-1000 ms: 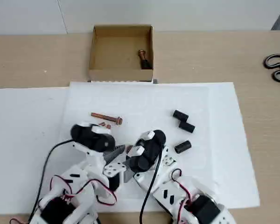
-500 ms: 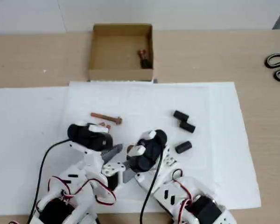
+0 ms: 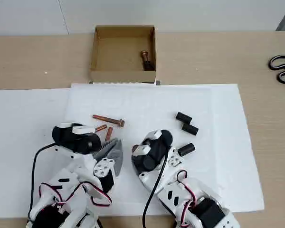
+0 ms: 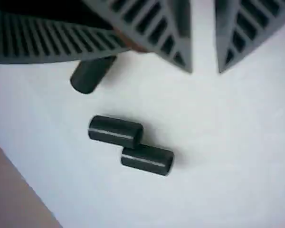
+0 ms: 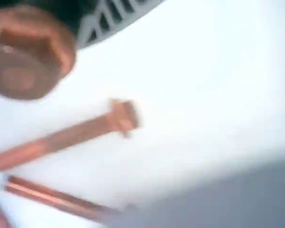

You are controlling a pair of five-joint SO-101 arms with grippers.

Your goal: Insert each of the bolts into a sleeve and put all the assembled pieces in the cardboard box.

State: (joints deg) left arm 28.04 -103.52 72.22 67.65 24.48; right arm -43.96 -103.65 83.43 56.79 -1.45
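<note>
One assembled piece (image 3: 146, 59) lies in the cardboard box (image 3: 100, 52) far ahead; the right gripper (image 3: 134, 149) appears clamped on a bolt (image 5: 23, 61), the left gripper (image 4: 205, 69) beside it gapes, and three sleeves (image 3: 186, 149) nearby wait unfilled.

White left arm (image 3: 66, 179), white right arm (image 3: 181, 191); black motors, red-black cables, grey ribbed pincer fingers (image 4: 152, 28).

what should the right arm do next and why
Probably swing the right end effector toward the nearest sleeve and line the bolt up with its bore. The right end effector appears to grip that bolt by the head end with no sleeve on it, while the left end effector is open and empty.
</note>
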